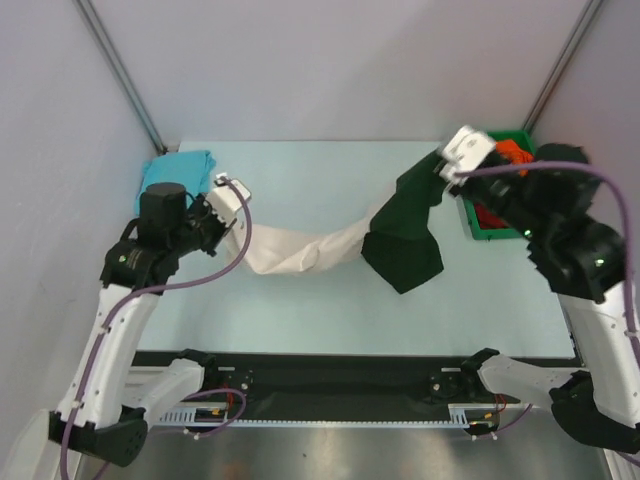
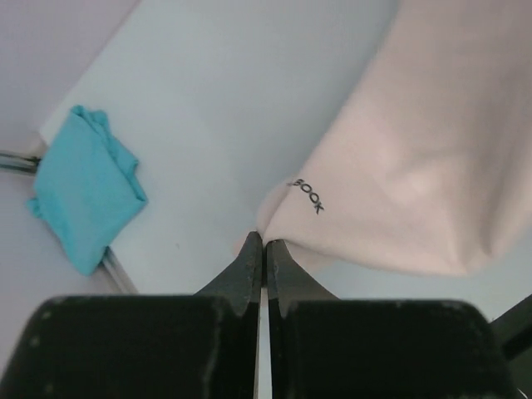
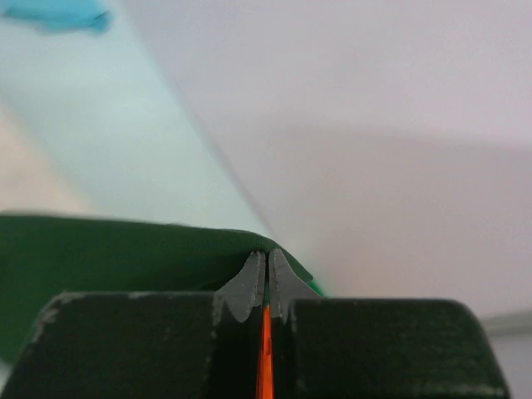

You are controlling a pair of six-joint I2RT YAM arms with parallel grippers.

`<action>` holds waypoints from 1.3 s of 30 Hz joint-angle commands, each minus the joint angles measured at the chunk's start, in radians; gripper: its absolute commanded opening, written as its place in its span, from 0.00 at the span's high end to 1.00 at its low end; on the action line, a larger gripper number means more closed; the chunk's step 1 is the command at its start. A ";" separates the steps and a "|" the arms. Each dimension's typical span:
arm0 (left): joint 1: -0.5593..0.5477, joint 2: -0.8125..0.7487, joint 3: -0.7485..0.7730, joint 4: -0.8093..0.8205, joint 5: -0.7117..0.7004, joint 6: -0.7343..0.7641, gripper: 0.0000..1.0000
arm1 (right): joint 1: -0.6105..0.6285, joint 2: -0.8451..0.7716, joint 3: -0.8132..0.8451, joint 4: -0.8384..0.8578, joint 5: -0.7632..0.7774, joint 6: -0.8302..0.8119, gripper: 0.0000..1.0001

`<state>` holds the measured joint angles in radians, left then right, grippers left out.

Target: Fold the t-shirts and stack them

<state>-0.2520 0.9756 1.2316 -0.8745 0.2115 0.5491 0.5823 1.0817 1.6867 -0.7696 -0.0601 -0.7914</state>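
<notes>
Left gripper (image 2: 264, 249) and right gripper (image 3: 266, 262) clench the cream, green-sleeved cloth t-shirt (image 1: 300, 250), stretched unfolded; a teal cloth shirt (image 1: 178, 168) lies far left, apparently already folded.

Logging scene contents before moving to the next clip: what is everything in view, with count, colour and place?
cream t-shirt: one, cream with dark green sleeves, strung between both hands over the table's middle
teal t-shirt: one, teal, bundled at the far left corner
orange t-shirt: one, orange, in the bin
dark red t-shirt: one, dark red, in the bin
bin: one, green, far right
table: one, pale blue
left hand: one, black, shut on the cream edge
right hand: one, black, shut on a green sleeve
</notes>
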 commanded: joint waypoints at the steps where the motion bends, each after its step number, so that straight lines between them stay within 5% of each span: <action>1: -0.006 -0.035 0.124 0.014 -0.072 -0.003 1.00 | -0.096 0.122 0.207 0.003 0.051 0.075 1.00; 8: -0.007 0.142 0.279 0.212 -0.201 -0.014 1.00 | -0.209 0.242 0.107 0.341 -0.067 -0.049 1.00; 17: -0.004 0.636 0.336 0.305 -0.208 -0.144 0.95 | -0.369 0.573 -0.113 0.565 -0.101 -0.012 1.00; 19: -0.003 0.818 0.486 0.312 -0.274 -0.170 0.94 | -0.384 0.694 -0.079 0.579 -0.058 -0.014 1.00; 20: -0.003 0.886 0.568 0.292 -0.297 -0.185 0.71 | -0.389 0.734 -0.053 0.572 -0.043 -0.009 1.00; 23: -0.020 1.032 0.792 0.308 -0.398 -0.175 0.36 | -0.401 0.843 0.027 0.555 0.003 0.001 1.00; 28: -0.010 0.905 0.604 0.249 -0.316 -0.251 0.24 | -0.400 0.828 -0.002 0.584 0.028 0.009 1.00; 34: 0.031 0.787 0.289 0.142 -0.092 -0.345 0.43 | -0.375 0.799 -0.058 0.555 0.019 0.012 1.00; 37: 0.113 0.854 0.284 0.066 0.164 -0.400 0.40 | -0.366 0.784 -0.076 0.535 0.008 0.018 1.00; 39: 0.123 0.867 0.273 0.083 0.184 -0.393 0.39 | -0.360 0.778 -0.087 0.529 0.005 0.017 1.00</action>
<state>-0.1783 1.8046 1.5326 -0.7357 0.2138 0.2123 0.2111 1.9205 1.6138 -0.2577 -0.0517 -0.7856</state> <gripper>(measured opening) 0.609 0.011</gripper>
